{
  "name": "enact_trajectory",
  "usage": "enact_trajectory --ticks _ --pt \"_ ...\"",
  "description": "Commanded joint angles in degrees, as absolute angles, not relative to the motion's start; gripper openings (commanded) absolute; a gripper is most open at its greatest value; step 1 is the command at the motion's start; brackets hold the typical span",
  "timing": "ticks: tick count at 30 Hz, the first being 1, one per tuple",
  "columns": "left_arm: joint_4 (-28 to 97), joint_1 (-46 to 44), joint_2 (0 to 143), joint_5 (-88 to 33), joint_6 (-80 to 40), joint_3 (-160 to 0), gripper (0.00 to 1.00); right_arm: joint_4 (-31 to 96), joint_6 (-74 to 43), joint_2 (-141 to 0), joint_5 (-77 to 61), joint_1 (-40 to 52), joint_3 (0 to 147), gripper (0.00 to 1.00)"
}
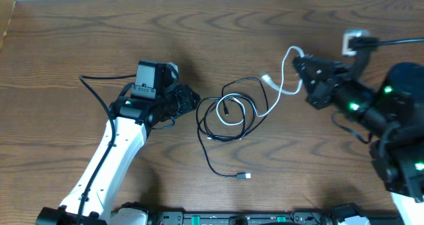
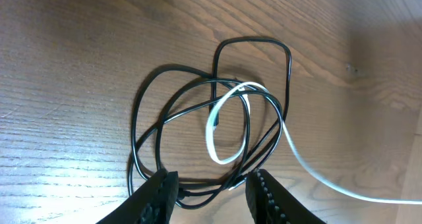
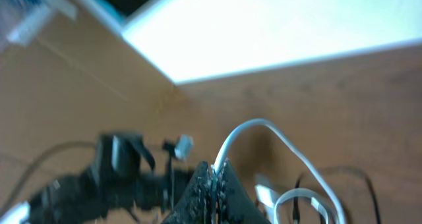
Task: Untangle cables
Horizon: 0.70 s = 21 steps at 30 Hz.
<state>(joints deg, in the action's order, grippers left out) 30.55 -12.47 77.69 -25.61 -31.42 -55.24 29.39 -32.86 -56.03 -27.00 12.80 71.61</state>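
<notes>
Two cables lie tangled mid-desk, slightly toward its right edge. The black cable sits in overlapping loops, with the white cable looped through them. Left gripper hovers at the loops' left side, jaws apart, holding nothing. Right gripper, nearer the far right corner, is clamped on the white cable, which arches up from its fingers.

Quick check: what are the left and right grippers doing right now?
Left gripper: open, holding nothing.
Right gripper: closed on the white cable.
</notes>
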Motion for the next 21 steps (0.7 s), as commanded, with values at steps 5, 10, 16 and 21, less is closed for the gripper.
enact_trajectory --ticks 5,10,16,21 --pt "30.63 -12.19 77.47 -25.93 -29.98 -56.05 0.40 37.30 -27.46 -57.54 -20.40 2.72 93.95 0.01" --pt "30.63 -12.19 77.47 -25.91 -29.95 -56.05 0.40 42.04 -23.86 -61.01 -16.97 -5.39 107.26 0.01" --pt "30.89 -12.19 77.47 -25.91 -27.62 -56.05 0.40 42.26 -22.96 -64.38 -14.33 -13.89 114.69 0.01" --pt "30.83 -12.19 77.47 -25.93 -26.11 -55.94 0.40 50.74 -20.78 -69.47 -19.75 -14.92 114.80 0.01"
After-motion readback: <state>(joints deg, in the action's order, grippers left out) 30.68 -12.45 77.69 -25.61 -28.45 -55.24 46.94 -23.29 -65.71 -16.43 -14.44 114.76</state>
